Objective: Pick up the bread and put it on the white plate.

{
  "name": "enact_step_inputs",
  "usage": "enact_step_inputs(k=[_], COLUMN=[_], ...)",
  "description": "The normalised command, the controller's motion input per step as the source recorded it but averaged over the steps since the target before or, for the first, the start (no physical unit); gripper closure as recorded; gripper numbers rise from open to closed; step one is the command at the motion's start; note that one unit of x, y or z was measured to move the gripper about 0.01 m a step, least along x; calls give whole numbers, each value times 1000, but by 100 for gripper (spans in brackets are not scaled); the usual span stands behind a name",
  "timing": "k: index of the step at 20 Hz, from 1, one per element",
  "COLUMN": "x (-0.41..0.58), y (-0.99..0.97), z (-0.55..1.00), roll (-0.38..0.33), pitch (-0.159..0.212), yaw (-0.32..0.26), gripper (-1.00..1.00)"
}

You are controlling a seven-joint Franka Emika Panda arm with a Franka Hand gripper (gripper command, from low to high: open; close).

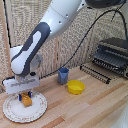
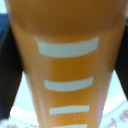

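Orange-yellow loaf (image 1: 26, 100) upright over white dish (image 1: 12, 114)

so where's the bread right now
In the exterior view the bread is at the lower left, between the fingers of the gripper and right over the white dish, well to the exterior view's left of the yellow bowl.

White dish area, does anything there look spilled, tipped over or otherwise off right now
Nothing stands out. The bread sits between the fingers of the gripper over the white dish, with no crumbs or spills visible. The blue cup and yellow bowl stand upright on the table.
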Motion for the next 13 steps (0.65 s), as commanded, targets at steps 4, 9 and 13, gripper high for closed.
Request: enact_step_inputs(k=[4,9,13], x=[4,120,109], y=[23,-80,-111], z=[5,415,796], roll=[2,33,49], pitch=[-2,10,20], yaw=[-3,0,-19], gripper=[-100,-100,-100])
